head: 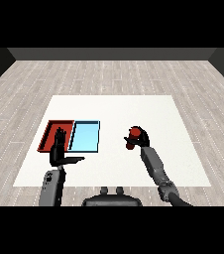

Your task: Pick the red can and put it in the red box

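Note:
The red can [133, 133] is at the table's middle right, with my right hand [140, 139] curled round it; dark fingers cover part of the can. Whether the can rests on the table or hangs just above it I cannot tell. The red tray [50, 130] lies at the left of the table, with the light blue tray [85, 136] right beside it. My left hand [59, 150] is held upright with straight fingers and thumb out to the right, in front of the red tray's near edge, holding nothing.
The white table [114, 111] stretches wide behind and between the trays and the can. A grey wooden floor surrounds it.

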Robot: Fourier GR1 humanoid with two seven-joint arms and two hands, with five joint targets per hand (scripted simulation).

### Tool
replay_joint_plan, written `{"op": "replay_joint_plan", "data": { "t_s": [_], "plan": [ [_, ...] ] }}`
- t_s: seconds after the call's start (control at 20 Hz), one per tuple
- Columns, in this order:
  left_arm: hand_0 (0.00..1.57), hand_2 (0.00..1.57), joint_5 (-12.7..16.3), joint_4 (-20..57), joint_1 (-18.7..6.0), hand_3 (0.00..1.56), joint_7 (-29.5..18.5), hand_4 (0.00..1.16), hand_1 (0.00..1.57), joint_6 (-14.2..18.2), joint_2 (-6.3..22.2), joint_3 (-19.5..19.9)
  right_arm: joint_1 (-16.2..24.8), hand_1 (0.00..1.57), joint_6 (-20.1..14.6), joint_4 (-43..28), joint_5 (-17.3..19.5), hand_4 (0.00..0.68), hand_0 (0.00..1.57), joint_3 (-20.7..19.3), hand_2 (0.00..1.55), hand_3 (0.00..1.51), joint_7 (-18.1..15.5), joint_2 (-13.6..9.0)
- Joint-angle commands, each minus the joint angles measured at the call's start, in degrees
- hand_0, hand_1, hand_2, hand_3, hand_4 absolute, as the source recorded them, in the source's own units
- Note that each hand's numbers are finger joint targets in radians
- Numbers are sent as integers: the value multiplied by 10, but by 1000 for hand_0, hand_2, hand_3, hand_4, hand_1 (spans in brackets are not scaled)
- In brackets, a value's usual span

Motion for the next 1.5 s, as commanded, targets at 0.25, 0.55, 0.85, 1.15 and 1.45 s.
{"op": "replay_joint_plan", "data": {
  "t_s": [0.25, 0.55, 0.85, 1.15, 1.45],
  "plan": [
    [0, 0, -7, -9, -24, 0, 28, 0, 0, 18, -9, -9, 53, 1461, -36, -123, 35, 649, 1461, 43, 1451, 1418, 41, -6],
    [0, 0, -11, 62, -7, 0, -42, 0, 0, -24, -2, -16, 77, 1445, -40, -191, 36, 653, 1445, 57, 1444, 1410, 30, 15],
    [0, 0, -36, -10, -26, 0, 56, 0, 0, 7, -11, -52, 49, 1448, -42, -219, 24, 647, 1448, 50, 1446, 1413, 51, 4],
    [0, 0, -27, 65, -60, 0, 44, 0, 0, 54, -23, -150, 97, 1422, -73, -325, 22, 650, 1422, 89, 1438, 1417, 105, 16],
    [0, 0, -23, 52, -64, 0, 55, 0, 0, 63, -23, -172, 73, 1422, -149, -329, -10, 650, 1422, 162, 1438, 1417, 118, 17]
  ]
}}
